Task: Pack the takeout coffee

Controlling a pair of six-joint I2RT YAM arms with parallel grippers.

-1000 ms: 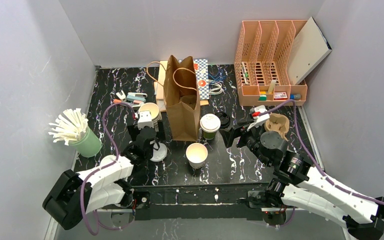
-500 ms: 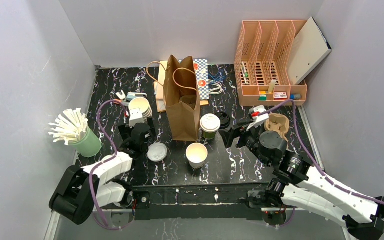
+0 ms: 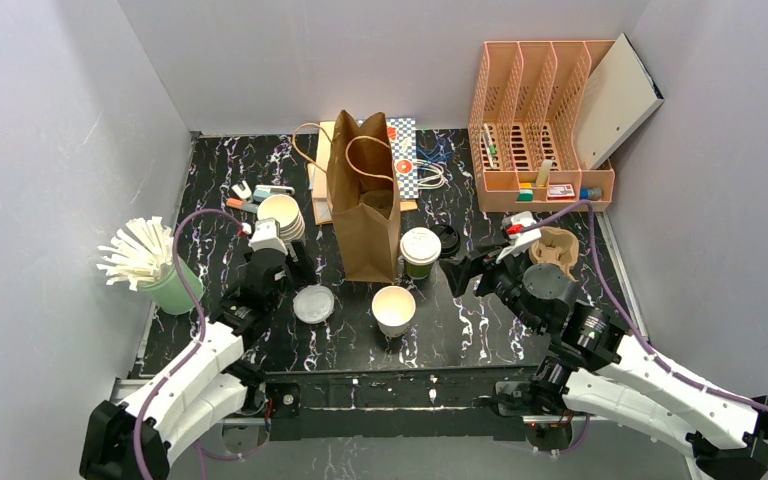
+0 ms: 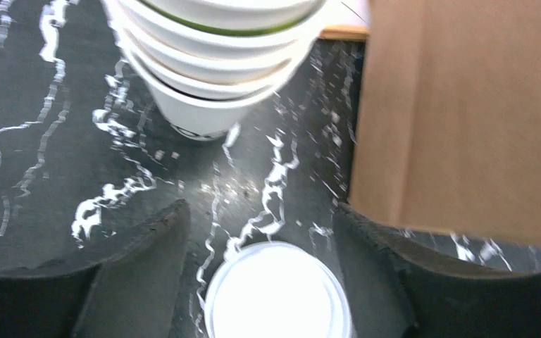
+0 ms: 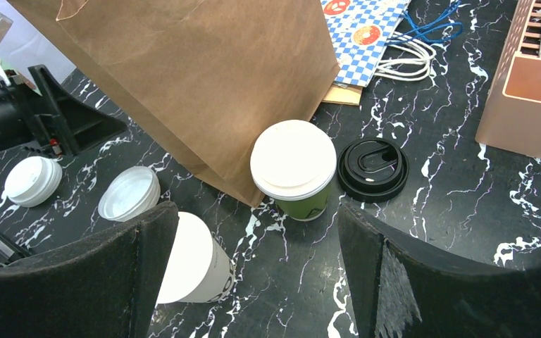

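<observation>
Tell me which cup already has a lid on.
The green-sided cup beside the paper bag, capped white. The cream cup nearer the arms and the stacked cups are open.

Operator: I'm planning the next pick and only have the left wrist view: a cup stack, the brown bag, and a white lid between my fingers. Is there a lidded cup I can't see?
Observer: Yes. A green cup with a white lid stands close beside the brown bag, on the side away from the left arm.
Operator: Is that the only coffee out there?
Observer: No. A cream cup stands in front of the bag, nearer the arm bases. From the top view it looks open, with no lid on it.
</observation>
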